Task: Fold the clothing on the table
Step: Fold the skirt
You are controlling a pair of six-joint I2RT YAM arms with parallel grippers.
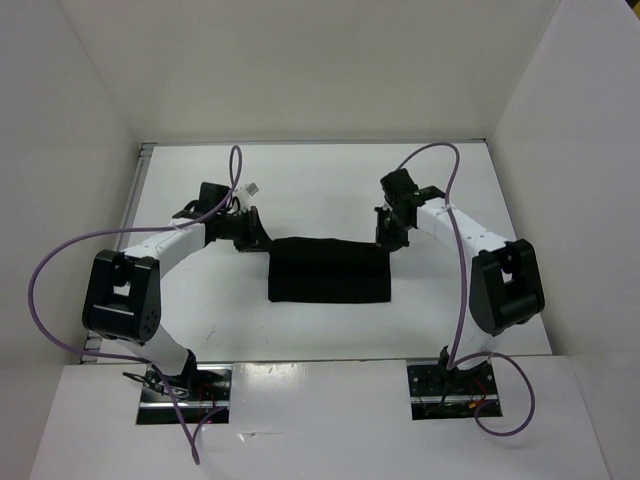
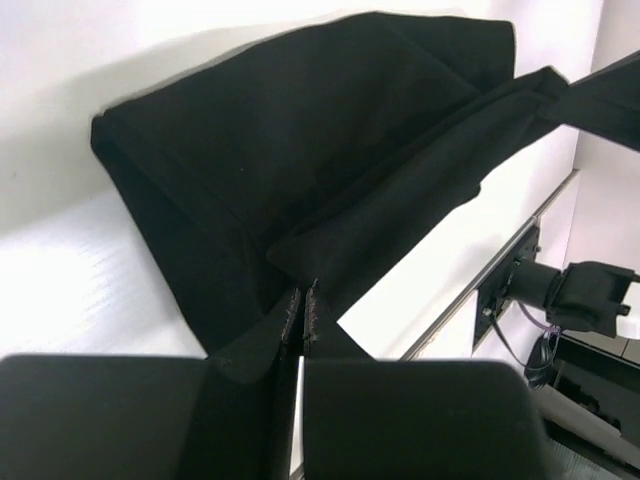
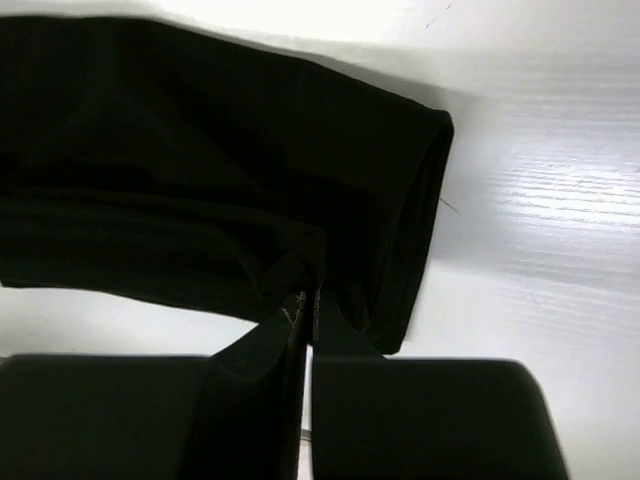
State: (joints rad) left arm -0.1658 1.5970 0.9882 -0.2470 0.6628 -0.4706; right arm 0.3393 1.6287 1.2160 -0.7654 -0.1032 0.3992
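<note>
- clothing [image 1: 330, 270]: black, doubled over into a rectangle, lying on table [image 1: 320, 180]
- left gripper [image 1: 255, 232]: jaws pressed together, pinching far-left corner of clothing
- right gripper [image 1: 386, 236]: jaws pressed together, pinching far-right corner

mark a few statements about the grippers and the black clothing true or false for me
1. The left gripper is shut on the clothing. True.
2. The right gripper hangs open over bare table. False: it is shut on the clothing's edge.
3. The clothing lies between the two grippers. True.
4. The clothing hangs over the table's near edge. False: it lies mid-table, inside every edge.
</note>
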